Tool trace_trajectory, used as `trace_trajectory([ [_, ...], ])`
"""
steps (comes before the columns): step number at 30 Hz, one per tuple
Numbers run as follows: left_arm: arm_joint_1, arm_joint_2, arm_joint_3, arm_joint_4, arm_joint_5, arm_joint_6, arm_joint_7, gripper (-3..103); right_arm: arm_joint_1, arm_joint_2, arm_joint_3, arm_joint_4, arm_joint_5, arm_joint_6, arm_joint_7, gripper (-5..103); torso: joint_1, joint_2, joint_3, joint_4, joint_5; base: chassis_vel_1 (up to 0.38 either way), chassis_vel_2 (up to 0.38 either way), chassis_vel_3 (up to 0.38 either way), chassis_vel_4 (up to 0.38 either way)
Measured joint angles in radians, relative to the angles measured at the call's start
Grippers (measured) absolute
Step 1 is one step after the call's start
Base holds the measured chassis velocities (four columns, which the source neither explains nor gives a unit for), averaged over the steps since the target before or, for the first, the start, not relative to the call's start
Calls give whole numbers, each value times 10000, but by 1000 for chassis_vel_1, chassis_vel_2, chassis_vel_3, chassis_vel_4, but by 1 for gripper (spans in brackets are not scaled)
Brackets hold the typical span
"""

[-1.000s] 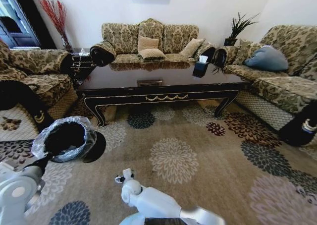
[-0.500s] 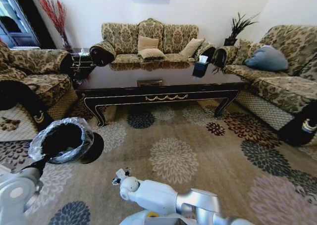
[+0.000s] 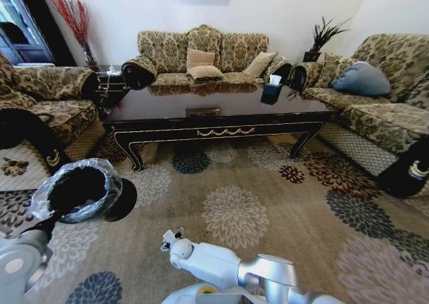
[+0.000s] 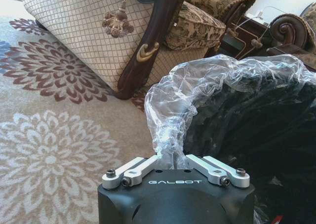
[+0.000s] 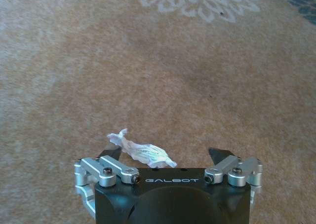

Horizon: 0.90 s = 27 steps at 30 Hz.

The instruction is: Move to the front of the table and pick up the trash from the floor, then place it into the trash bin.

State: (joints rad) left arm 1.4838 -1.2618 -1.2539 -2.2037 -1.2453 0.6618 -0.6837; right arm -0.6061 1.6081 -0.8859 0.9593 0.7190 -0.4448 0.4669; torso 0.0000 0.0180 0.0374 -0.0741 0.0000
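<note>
Tilted further leftward, trash bin (image 3: 77,190) pinched by left end effector (image 4: 173,161); right end effector (image 5: 167,157) spread over trash (image 5: 140,150).

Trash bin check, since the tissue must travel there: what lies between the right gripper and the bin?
Bare flowered carpet, in the head view, between the right gripper and the trash bin, which the left gripper holds by its liner.

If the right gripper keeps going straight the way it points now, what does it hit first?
Most likely the crumpled white tissue, lying between the open fingers of the right gripper. Past it is only bare carpet. How far off the tissue lies is hard to judge.
</note>
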Motion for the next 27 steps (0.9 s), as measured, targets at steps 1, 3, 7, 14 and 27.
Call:
trace_trajectory([
  [1,0,-19,17,-24,11,1,-14,2,-23,0,34,-74,-96,78,-81,93,0,0,0,0,0,0,0,0,0],
  [3,-1,-41,29,-42,18,3,-21,2,-59,2,70,-160,-234,215,-201,88,0,0,0,1,0,0,0,0,0],
  [7,-12,-63,67,-36,79,7,-40,2,-191,3,99,-244,-505,504,-526,76,0,0,0,3,0,0,0,0,0],
  [14,-99,-57,178,30,163,8,-67,2,-281,3,18,-199,-507,512,-552,49,0,0,0,1,0,0,0,0,0],
  [27,-130,9,259,230,230,11,-73,2,-251,1,11,0,-502,717,-568,6,0,0,0,1,-1,0,0,0,0],
])
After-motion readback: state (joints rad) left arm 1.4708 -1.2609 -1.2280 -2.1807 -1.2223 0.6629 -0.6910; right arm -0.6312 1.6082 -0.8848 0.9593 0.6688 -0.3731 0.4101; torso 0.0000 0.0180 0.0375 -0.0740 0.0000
